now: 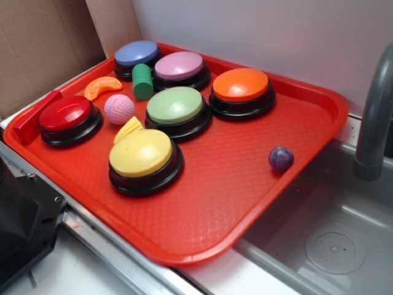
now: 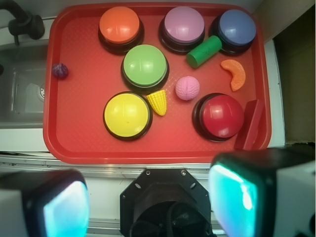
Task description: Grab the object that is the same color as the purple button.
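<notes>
The small glossy dark purple ball [image 1: 280,158] lies alone on the red tray [image 1: 245,184] near its right edge; in the wrist view the ball [image 2: 59,70] is at the tray's left side. The purple button [image 1: 179,66], lilac dome on a black base, stands at the back of the tray; it also shows in the wrist view [image 2: 183,24]. My gripper [image 2: 148,202] is open and empty, high above the robot base, off the tray's near edge. Its pads [image 2: 232,197] frame the bottom of the wrist view. The gripper does not show in the exterior view.
On the tray stand blue [image 1: 136,54], orange [image 1: 241,86], green [image 1: 175,106], yellow [image 1: 141,153] and red [image 1: 65,115] buttons, a green cylinder [image 1: 142,81], a pink dimpled ball [image 1: 119,109], an orange slice [image 1: 101,86], a corn piece [image 1: 129,128]. A sink [image 1: 331,246] and faucet [image 1: 374,117] lie right.
</notes>
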Available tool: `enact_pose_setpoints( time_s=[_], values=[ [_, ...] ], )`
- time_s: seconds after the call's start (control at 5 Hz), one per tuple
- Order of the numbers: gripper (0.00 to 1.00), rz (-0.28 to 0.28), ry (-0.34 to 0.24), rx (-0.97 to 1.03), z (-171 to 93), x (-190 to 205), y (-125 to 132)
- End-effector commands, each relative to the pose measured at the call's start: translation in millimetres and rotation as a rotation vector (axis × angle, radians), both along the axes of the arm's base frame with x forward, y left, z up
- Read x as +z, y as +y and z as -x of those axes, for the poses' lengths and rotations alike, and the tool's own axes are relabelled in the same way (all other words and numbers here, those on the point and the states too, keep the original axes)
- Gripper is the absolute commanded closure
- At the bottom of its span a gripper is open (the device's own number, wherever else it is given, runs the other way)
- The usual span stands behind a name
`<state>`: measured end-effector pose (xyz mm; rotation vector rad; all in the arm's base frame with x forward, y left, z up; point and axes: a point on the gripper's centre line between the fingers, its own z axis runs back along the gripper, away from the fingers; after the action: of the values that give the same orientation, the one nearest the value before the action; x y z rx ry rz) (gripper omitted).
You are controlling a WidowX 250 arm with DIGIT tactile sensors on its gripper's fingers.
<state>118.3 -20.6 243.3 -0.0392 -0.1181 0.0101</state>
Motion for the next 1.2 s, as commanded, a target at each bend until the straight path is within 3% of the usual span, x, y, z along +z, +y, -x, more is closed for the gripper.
enact_pose_setpoints(
  time_s=[0.0,0.2,0.4,0.6,1.0],
  values=[
    [0.00,0.000,0.000,0.000,0.0,0.0,0.0],
    [0.00,-0.044,-0.023,-0.108,-18.1,-8.6,-7.0],
    [0.00,-0.054,-0.061,-0.274,-38.7,-19.5,-18.6],
    [0.00,-0.094,-0.123,-0.430,-54.7,-28.5,-36.2],
    [0.00,-0.042,-0.189,-0.740,-85.3,-59.7,-76.3]
  ],
)
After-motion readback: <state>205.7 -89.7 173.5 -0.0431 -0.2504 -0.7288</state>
